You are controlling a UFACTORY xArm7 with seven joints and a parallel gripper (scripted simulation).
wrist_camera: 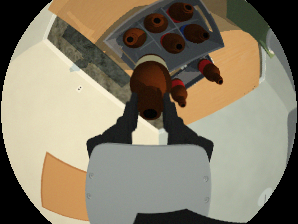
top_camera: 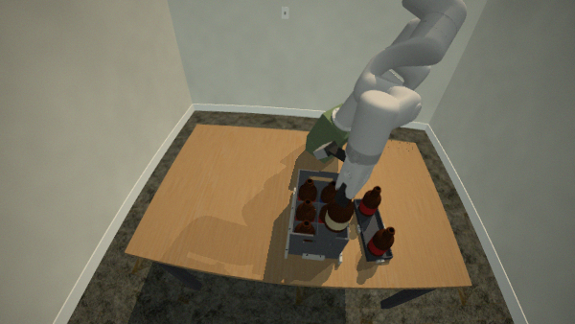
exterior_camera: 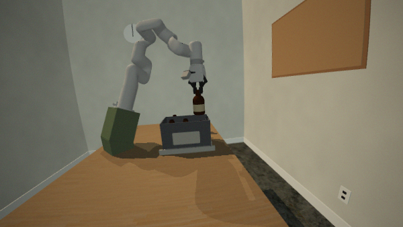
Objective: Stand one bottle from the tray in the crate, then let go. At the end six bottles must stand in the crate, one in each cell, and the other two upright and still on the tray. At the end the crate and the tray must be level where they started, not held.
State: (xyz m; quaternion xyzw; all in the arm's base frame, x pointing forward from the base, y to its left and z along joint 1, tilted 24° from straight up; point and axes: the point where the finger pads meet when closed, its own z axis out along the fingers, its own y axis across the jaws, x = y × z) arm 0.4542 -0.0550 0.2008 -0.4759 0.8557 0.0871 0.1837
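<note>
My gripper [top_camera: 341, 191] [exterior_camera: 199, 89] [wrist_camera: 150, 100] is shut on the neck of a brown bottle [top_camera: 338, 214] [exterior_camera: 199, 105] [wrist_camera: 152, 84] with a cream label. It holds the bottle upright above the right side of the grey crate [top_camera: 316, 245] [exterior_camera: 186, 129] [wrist_camera: 115, 35], bottom about level with the rim. Several brown bottles stand in the crate's cells, two of them [top_camera: 308, 190] [wrist_camera: 157, 23] at the back. The cell under the held bottle is hidden. The narrow grey tray [top_camera: 370, 223] lies right of the crate with two red-labelled bottles [top_camera: 371, 201] [top_camera: 381, 241] upright on it.
The crate and tray rest on a wooden table [top_camera: 216, 192] [exterior_camera: 134, 188]. The arm's green base block [top_camera: 326, 131] [exterior_camera: 119, 129] stands behind the crate. Walls close in on the far and right sides.
</note>
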